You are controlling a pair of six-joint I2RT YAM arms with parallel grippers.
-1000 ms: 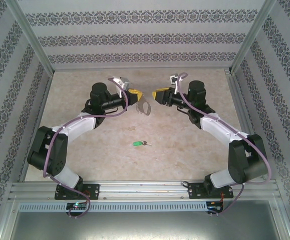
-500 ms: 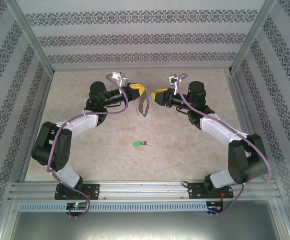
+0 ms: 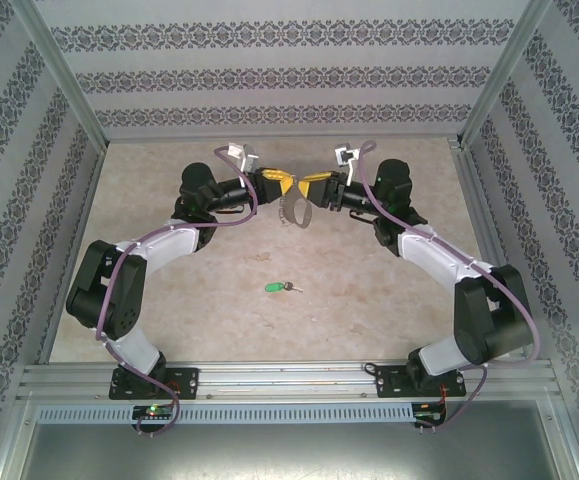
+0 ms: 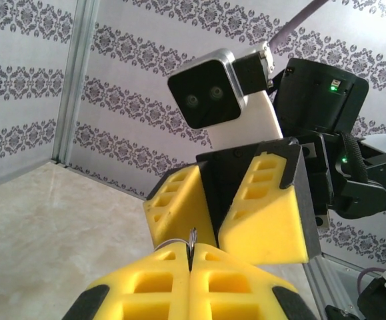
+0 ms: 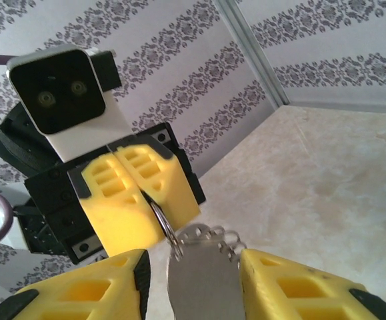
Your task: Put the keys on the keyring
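The left gripper [image 3: 281, 185] is clenched on the keyring [image 5: 203, 273], pinching its top between the yellow pads so that the rest hangs free, clear of the desk [image 3: 389, 300]. That hold looks deliberate — it presents the ring in mid-air where the other arm can get at it. The right gripper [image 3: 311, 188] faces it nose to nose, jaws apart and straddling the hanging part. In its wrist view one finger sits at the ring's edge and the other stands off with a gap, so I judge it released, not gripping yet. The two meet above the middle of the desk's far half.

The key [image 3: 275, 288], with its green head and short silver blade, lies flat and alone near the desk's centre, well apart from both grippers. No key is on the ring, so threading has not begun. The two-armed approach probably serves to steady or spread the ring first.

Some things are hard to make out. From above, the ring is a small grey shape with its fringe barely legible. In the left wrist view a sliver of wire shows at the seam of the closed fingers. In the right wrist view the frame cuts off the ring's lower part, and I cannot tell whether it is an open loop or merely looks solid from this angle. Whether the right finger actually touches metal is unclear too.
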